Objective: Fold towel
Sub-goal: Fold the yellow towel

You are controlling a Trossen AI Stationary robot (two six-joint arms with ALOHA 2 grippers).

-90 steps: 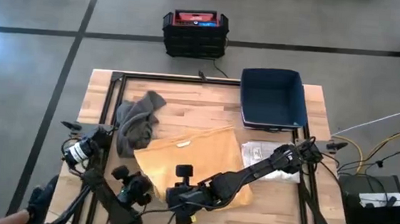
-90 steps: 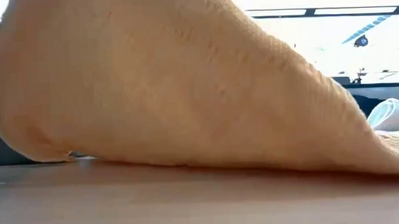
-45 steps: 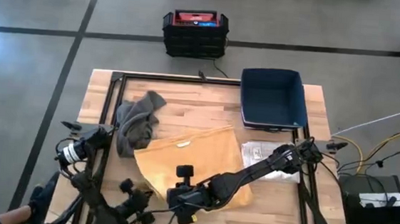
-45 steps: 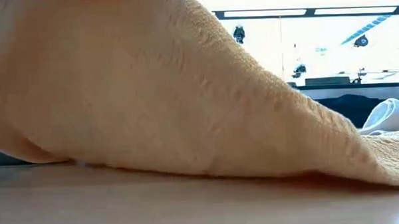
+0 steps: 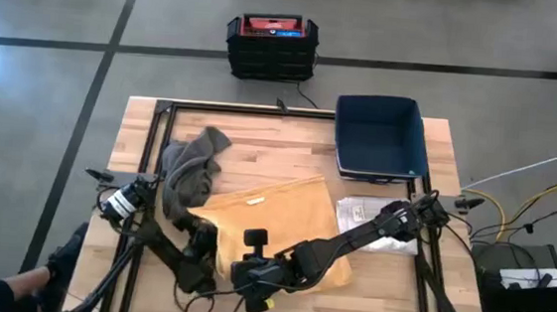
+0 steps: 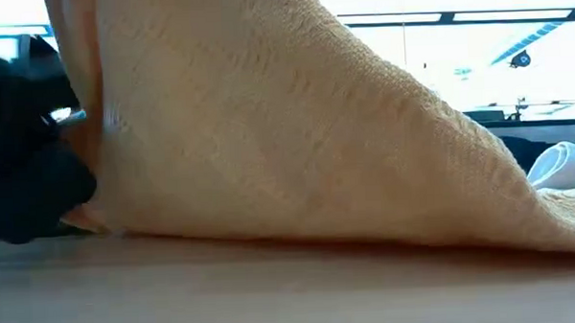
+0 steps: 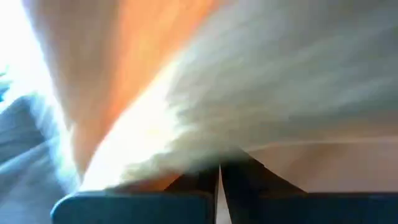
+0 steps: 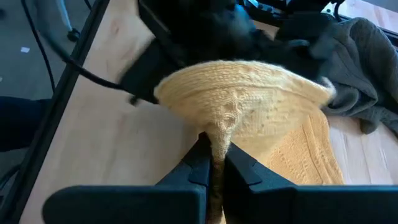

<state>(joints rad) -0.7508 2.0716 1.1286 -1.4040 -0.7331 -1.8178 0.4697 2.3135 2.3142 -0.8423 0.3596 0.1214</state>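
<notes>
A yellow towel [image 5: 269, 210] lies on the wooden table, and its near part is raised like a tent [image 6: 267, 124]. My right gripper [image 8: 214, 155] is shut on the towel's near edge, close to the table's front. My left gripper [image 5: 203, 255] sits at the towel's near left corner. It shows as a dark shape [image 6: 29, 170] against the towel's left edge, with its fingers [image 7: 217, 177] together at the cloth. My left gripper has its shut fingers at the yellow towel's near left edge [image 7: 186, 158], coming from the table's left. The blur hides how many layers it has. The edge stands raised off the table [image 6: 85, 140]. My right gripper pinches a bunched fold of the towel's near edge [image 8: 219, 127] between its two fingers, roughly level, from the near right. The cloth rises from the pinch and fans out away from it, off the wood.
A crumpled grey cloth [image 5: 190, 169] lies at the towel's far left. A dark blue bin [image 5: 380, 136] stands at the far right, with a white packet [image 5: 368, 218] in front of it. A black and red crate [image 5: 270, 44] sits on the floor beyond the table.
My left gripper dipped toward the table's near edge, then swung back toward the yellow towel's near left corner, where it now sits. The towel's near left edge sagged and then rose again. My right gripper has kept its pinch.
</notes>
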